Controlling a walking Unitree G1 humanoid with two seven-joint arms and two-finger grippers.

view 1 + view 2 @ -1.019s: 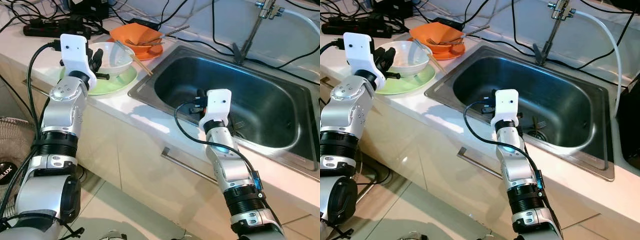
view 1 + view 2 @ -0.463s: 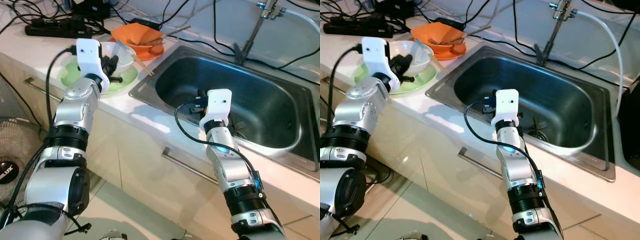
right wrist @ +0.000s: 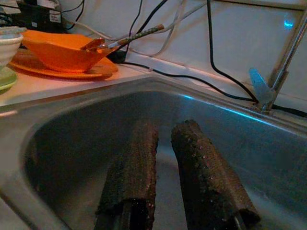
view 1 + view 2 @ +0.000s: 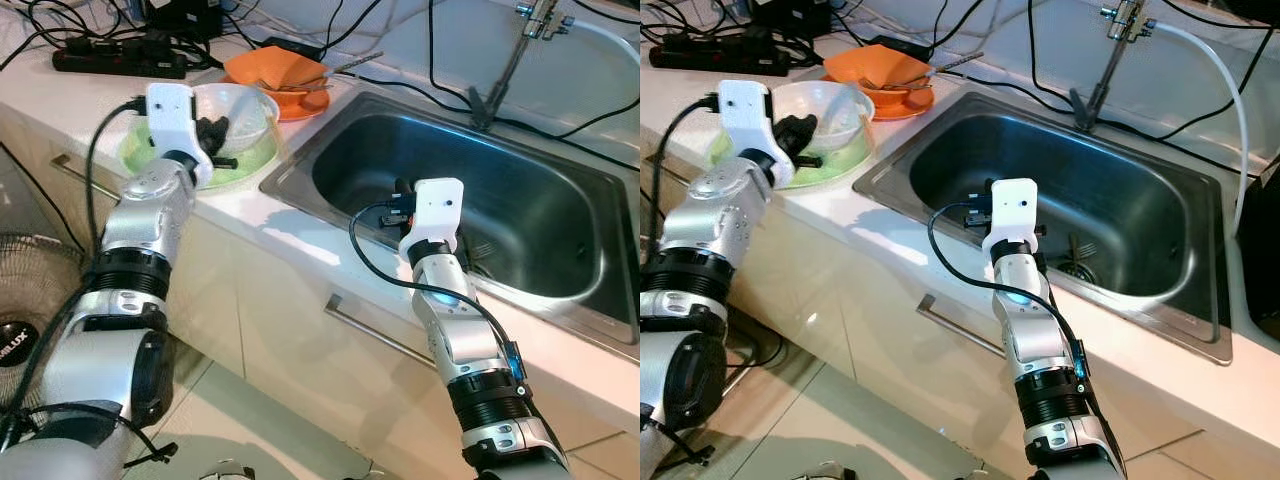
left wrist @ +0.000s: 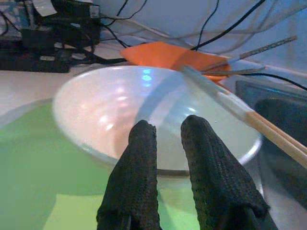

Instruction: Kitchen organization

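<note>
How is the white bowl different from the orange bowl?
The white bowl is round and pale; the orange bowl is bright and looks more angular. The white bowl sits on a green plate, the orange bowl on an orange plate. The left gripper is at the white bowl's rim; nothing grips the orange one. Both stand on the counter beside the sink, with utensils resting on them.

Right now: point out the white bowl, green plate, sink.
white bowl (image 5: 110,110), left wrist view, inner wall.
green plate (image 4: 240,166), left eye view, bare rim by the sink.
sink (image 4: 1140,215), right eye view, bare back wall.
</note>
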